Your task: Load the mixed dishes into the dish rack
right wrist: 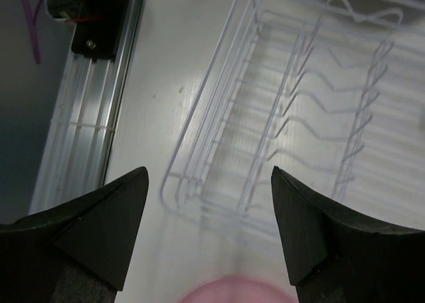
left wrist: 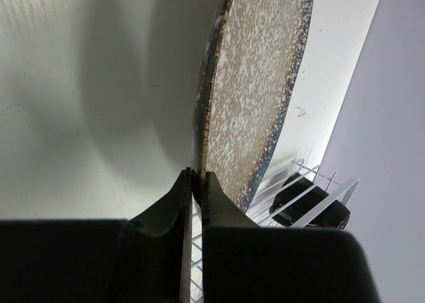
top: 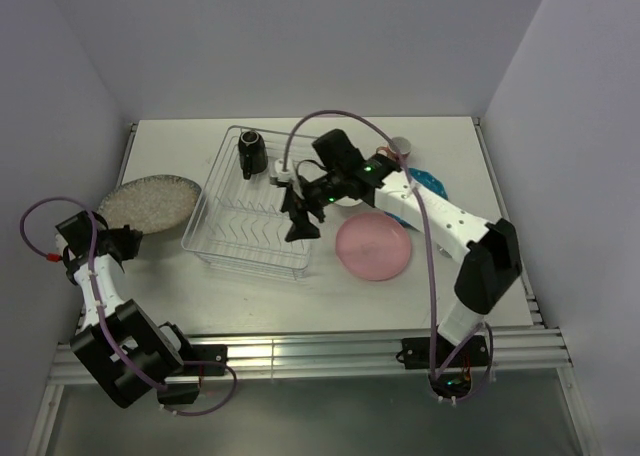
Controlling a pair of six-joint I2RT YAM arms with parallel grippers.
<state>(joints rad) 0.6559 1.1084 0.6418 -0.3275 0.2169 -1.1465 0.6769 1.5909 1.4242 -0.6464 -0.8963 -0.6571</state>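
1. Top view, centre of frame: dish rack [top: 250, 265] on the table [top: 300, 306], with a black mug [top: 251, 154] inside its upper corner.
2. Top view, left of frame: grey speckled plate [top: 150, 204] outside the rack, just beside its left wall and tilted. Shows the left gripper [left wrist: 197, 178] at the plate's lower left edge, but not how the jaws stand.
3. Left wrist view: supplies that detail. Jaws almost closed, pinching the plate's thin rim, with the plate seen nearly edge-on up the middle of the frame. Corner of the rack and the black mug at lower right. Cannot tell whether the plate touches the table.
4. Right wrist view: right gripper [right wrist: 209, 177] spread wide with nothing between the fingers. Rack wires and prongs below, and a blurred pink edge at the bottom of the frame.
5. Top view only: places that gripper over the rack's right side. Pink plate [top: 373, 246] flat on the table, right of the rack. Teal dotted plate [top: 430, 183] further right, partly hidden under the right arm [top: 440, 216].
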